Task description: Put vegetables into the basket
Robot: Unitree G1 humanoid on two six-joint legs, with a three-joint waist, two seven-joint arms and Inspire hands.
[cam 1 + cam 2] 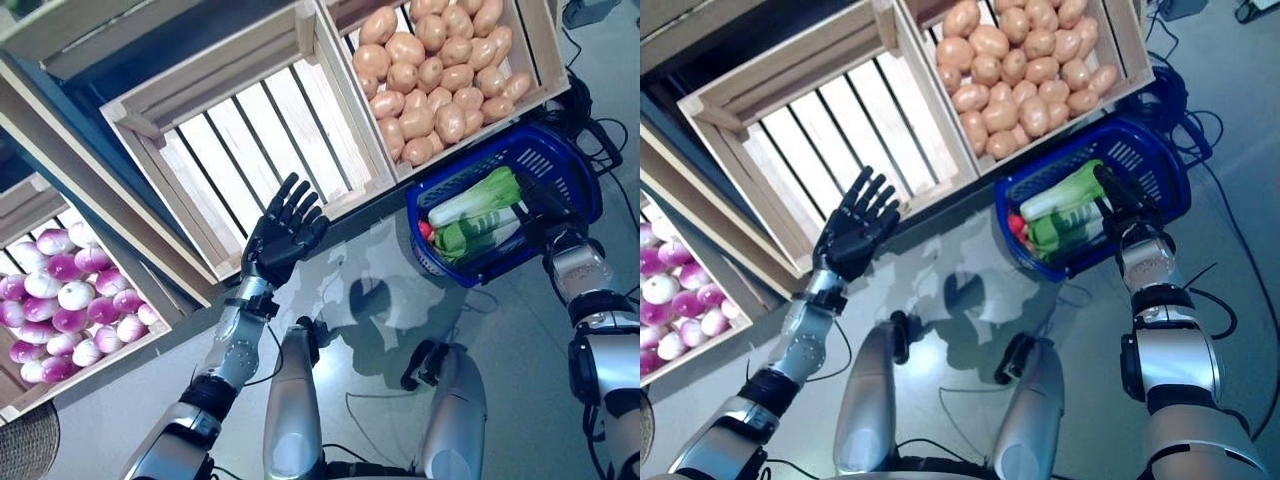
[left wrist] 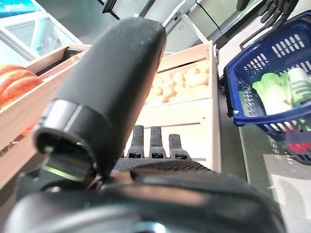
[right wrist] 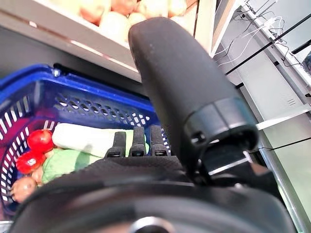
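Observation:
The blue plastic basket [image 1: 562,160] is held up off the floor in front of the stand. In it lie leafy green and white cabbages [image 1: 478,198], small red round vegetables [image 3: 40,140] and a brown round one [image 3: 22,187]. My right hand [image 1: 545,208] is over the basket's near rim with fingers straight, holding nothing. My left hand [image 1: 282,232] is open and empty, fingers spread, in front of the lower edge of an empty wooden crate [image 1: 250,130]; in its wrist view [image 2: 150,141] the fingers point at that crate.
The wooden stand slopes toward me with a crate of brown potatoes [image 1: 440,70] just above the basket and a crate of purple-white turnips [image 1: 70,300] at the left. Grey floor [image 1: 380,280] lies between stand and me.

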